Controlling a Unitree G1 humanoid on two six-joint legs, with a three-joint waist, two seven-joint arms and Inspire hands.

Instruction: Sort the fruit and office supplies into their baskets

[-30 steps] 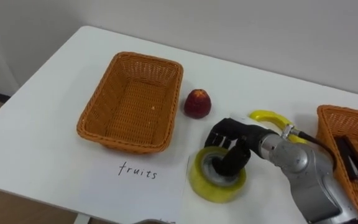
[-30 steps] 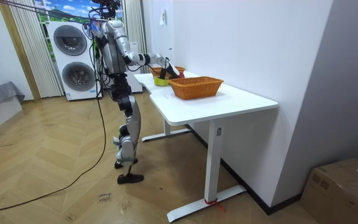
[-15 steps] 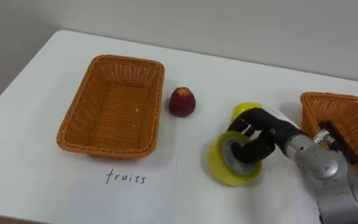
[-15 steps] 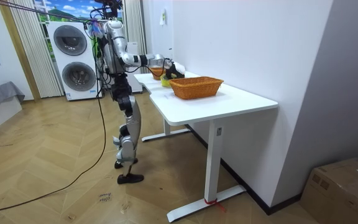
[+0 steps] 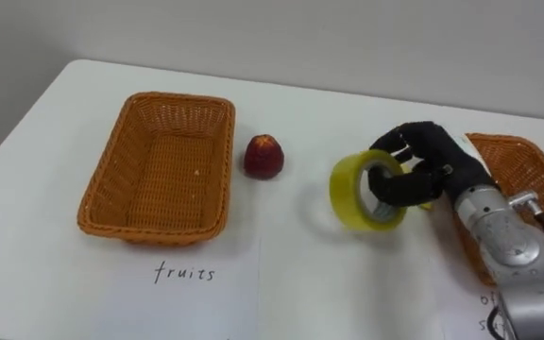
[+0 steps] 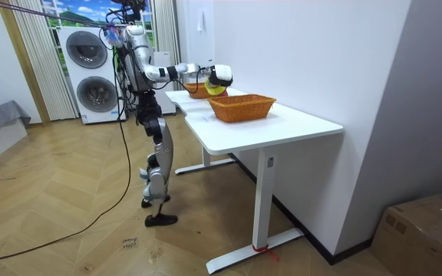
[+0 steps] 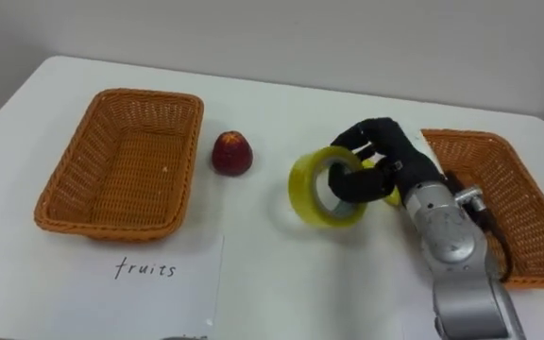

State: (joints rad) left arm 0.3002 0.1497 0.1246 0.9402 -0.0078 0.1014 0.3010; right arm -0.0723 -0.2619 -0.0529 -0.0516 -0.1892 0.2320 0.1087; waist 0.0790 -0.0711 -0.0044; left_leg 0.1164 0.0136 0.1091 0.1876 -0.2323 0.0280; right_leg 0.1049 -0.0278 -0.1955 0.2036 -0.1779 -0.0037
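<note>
White bench [image 5: 300, 104] seen from the robot's head, with the robot standing at one end of it in the room view and its right arm stretched out over the top. The right robot hand [image 5: 433, 165] is closed on a roll of yellow tape [image 5: 345, 189]: its dark fingers [image 5: 397, 189] curl through the roll's opening and grip the right side of the ring. The roll stands on edge with its opening turned toward the near right, and it is held clear of the bench surface, between the two baskets and nearer to the right one; in the room view it sits above the level of the basket rims. At left, an empty rectangular wicker basket [image 5: 149, 229] rests on the bench, with a sheet of paper carrying handwriting [image 5: 187, 293] on its near side. A small red fruit [image 5: 263, 156] stands on the bench just beside this basket's far right corner, apart from it and well left of the tape roll. At right, a second wicker basket [image 5: 518, 140] lies beyond the robot hand, partly covered by the wrist and forearm. Two stacked washing machines [image 6: 92, 73] stand behind the robot in the room view.
</note>
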